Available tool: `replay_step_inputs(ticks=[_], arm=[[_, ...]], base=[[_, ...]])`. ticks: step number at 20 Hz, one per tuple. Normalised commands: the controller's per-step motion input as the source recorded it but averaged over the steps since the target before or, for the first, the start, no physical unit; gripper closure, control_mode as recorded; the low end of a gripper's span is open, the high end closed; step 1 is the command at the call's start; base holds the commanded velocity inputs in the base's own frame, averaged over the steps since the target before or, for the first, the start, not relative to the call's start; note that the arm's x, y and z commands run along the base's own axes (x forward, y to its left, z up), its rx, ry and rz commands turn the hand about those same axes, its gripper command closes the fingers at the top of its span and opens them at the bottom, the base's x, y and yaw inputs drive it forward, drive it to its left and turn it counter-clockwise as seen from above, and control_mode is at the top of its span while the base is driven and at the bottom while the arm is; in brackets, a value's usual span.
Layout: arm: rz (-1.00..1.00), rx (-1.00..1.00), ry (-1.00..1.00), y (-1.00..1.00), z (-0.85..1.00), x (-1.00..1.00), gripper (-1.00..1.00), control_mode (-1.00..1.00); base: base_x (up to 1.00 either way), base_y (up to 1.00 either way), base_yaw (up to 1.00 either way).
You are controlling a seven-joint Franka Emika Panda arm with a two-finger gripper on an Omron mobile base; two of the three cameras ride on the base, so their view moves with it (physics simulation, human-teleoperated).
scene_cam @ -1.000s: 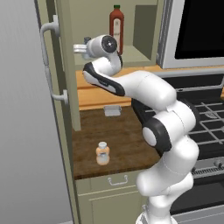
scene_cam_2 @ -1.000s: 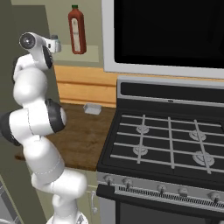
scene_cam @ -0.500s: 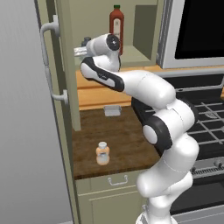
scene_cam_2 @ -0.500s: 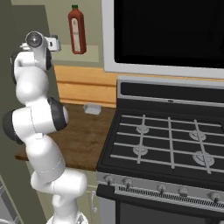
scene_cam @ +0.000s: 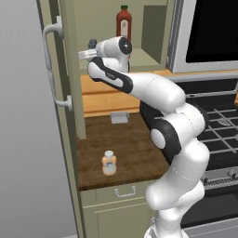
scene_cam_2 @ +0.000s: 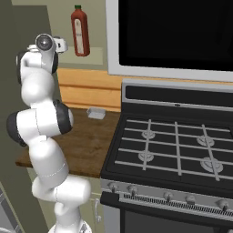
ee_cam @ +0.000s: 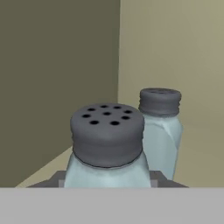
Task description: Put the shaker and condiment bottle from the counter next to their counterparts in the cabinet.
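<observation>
My gripper is shut on the shaker, a pale-blue one with a holed grey cap, upright at the cabinet's shelf level. Its counterpart shaker stands just behind it to the right, near the cabinet's inner corner. In the left base view the gripper reaches into the cabinet's left side, with the shaker's cap showing above it. The tall dark-red bottle stands on the shelf to the right of the hand. The squat orange condiment bottle stands on the counter near its front edge.
The open cabinet door with its grey bar handle hangs just left of the hand. A small grey dish lies at the counter's back. The stove is to the right, with the microwave above it.
The hand with the shaker has shifted slightly inside the cabinet and the arm has swung a little. The condiment bottle on the counter has not moved.
</observation>
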Motion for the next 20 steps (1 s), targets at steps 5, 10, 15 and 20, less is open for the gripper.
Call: replay_step_inputs(ticks=[5, 10, 15, 20], arm=[[0.0, 0.0, -0.01, 0.0, -0.1, 0.1, 1.0, -1.0], [0.0, 0.0, -0.02, 0.0, -0.24, 0.19, 1.0, -1.0], [0.0, 0.0, 0.0, 0.0, -0.17, 0.33, 1.0, -1.0], [0.0, 0.0, 0.0, 0.0, -0.19, 0.18, 1.0, -1.0]], base=[[0.0, 0.0, 0.0], [0.0, 0.0, 0.0], [0.0, 0.0, 0.0], [0.0, 0.0, 0.0]])
